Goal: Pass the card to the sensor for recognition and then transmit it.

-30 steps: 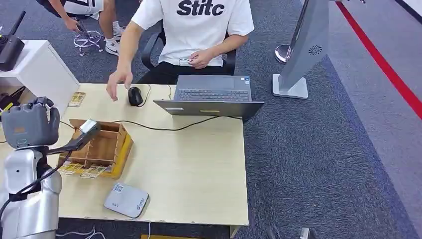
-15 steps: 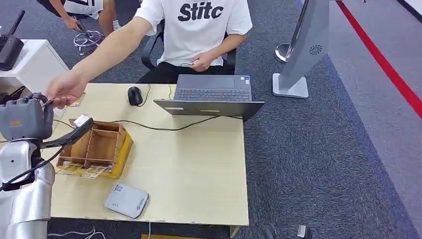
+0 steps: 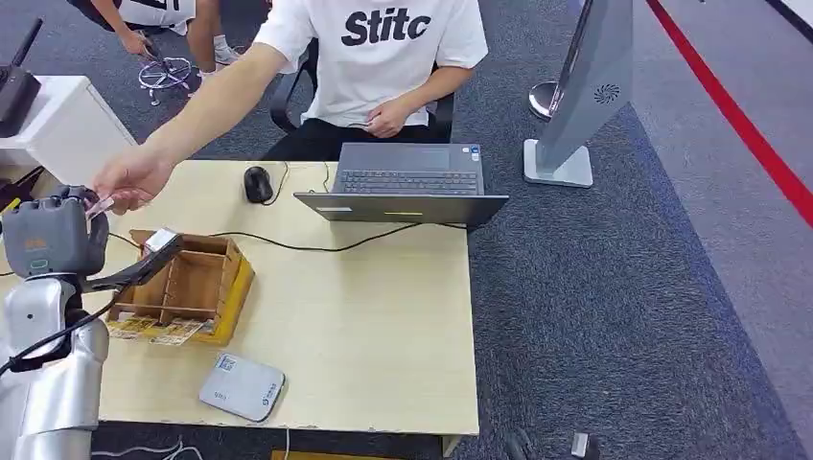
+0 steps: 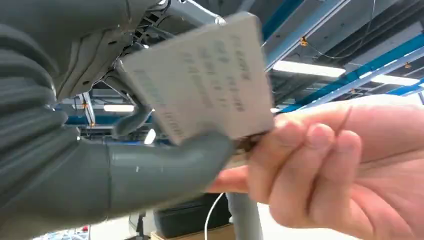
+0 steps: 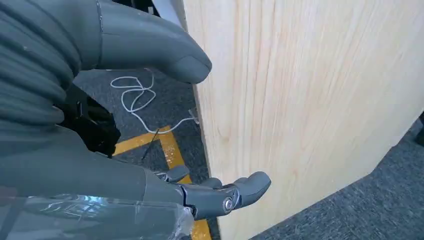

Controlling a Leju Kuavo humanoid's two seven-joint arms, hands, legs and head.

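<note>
The card (image 4: 200,82) is pinched in the left robot hand (image 3: 53,235), which is raised above the bench's left edge. In the left wrist view the thick grey thumb (image 4: 165,167) presses against the card's face, and a person's hand (image 4: 325,165) grips the card's other end, so both hold it at once. In the head view that person's hand (image 3: 129,179) reaches across the bench's far-left corner to the robot hand, with the card (image 3: 98,204) showing as a small pale strip between them.

Just beside the raised hand, near the left edge, a wooden divided box (image 3: 192,285) sits on the bench (image 3: 383,316); what lies in its compartments cannot be made out. Flat printed cards (image 3: 153,329) lie against the box's near side. A grey sensor pad (image 3: 243,387) lies near the bench's front edge. A laptop (image 3: 403,182) and a mouse (image 3: 257,184) sit along the far edge, a black cable (image 3: 316,247) running between laptop and box.

The right robot hand (image 5: 150,125) hangs beside the bench's wooden side panel, fingers apart, holding nothing.
</note>
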